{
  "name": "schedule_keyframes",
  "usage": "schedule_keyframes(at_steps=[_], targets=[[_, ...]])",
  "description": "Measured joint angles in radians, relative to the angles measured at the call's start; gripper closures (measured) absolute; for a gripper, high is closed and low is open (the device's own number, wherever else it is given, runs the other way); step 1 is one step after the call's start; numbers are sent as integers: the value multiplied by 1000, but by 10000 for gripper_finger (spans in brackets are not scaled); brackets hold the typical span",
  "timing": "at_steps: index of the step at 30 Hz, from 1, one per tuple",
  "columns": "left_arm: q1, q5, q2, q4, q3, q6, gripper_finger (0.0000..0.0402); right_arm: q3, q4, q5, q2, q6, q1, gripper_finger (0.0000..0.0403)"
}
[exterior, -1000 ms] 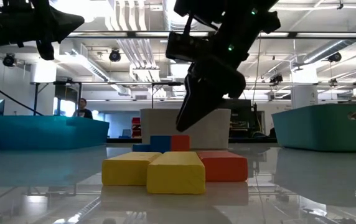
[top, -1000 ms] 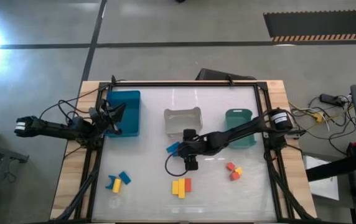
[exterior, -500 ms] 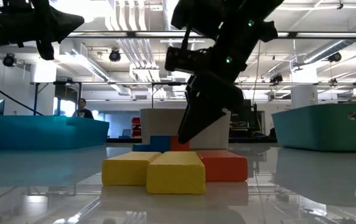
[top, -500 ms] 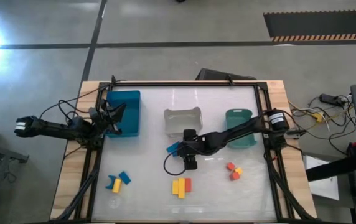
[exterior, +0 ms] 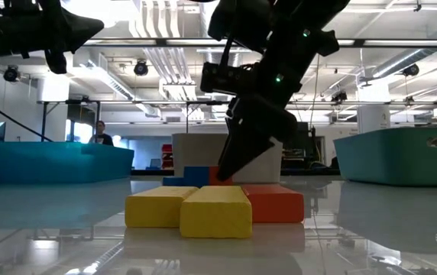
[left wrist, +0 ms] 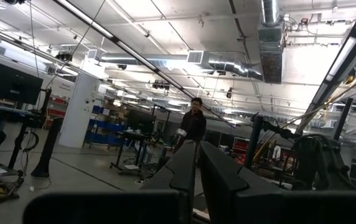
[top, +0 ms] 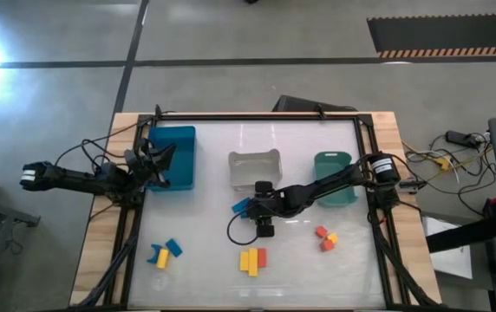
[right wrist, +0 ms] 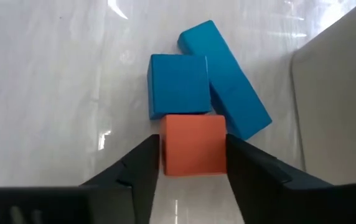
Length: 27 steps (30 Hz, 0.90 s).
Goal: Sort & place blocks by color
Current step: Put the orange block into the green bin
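My right gripper (right wrist: 193,163) hangs over a red cube (right wrist: 193,144) on the table, in front of the clear bin (top: 255,169). Its open fingers straddle the cube. Two blue blocks (right wrist: 181,84) lie against the cube's left side; one shows in the high view (top: 242,206). In the low view the right gripper (exterior: 224,173) points down just behind the near blocks. My left gripper (top: 157,160) waits raised by the blue bin (top: 175,156), with its fingers (left wrist: 187,171) shut and empty. My right gripper comes at the red cube from above, pointing down, with one finger (right wrist: 142,167) at each of two opposite sides (right wrist: 165,149). The fingers lie close against those sides, but I cannot tell whether they touch. The cube rests flat on the table.
Two yellow bars and a red block (top: 251,259) lie near the table's near edge, and fill the low view's foreground (exterior: 203,210). A yellow and blue group (top: 166,253) sits near left, a red and yellow group (top: 324,237) near right. The green bin (top: 333,178) stands at the right.
My right gripper has come down toward the red cube. No block has moved.
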Motion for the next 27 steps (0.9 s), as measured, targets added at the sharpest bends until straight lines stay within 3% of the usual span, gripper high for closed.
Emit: schedule_keyframes(at_steps=[5,14,27], targets=[[0,0,0,0,0,0,394,1,1,0,0,0,0,281],[0,0,0,0,0,0,394,3,-30,-1,-11,7,0,269],[0,0,0,0,0,0,394,87,-293,-57,-110,89,1,273]])
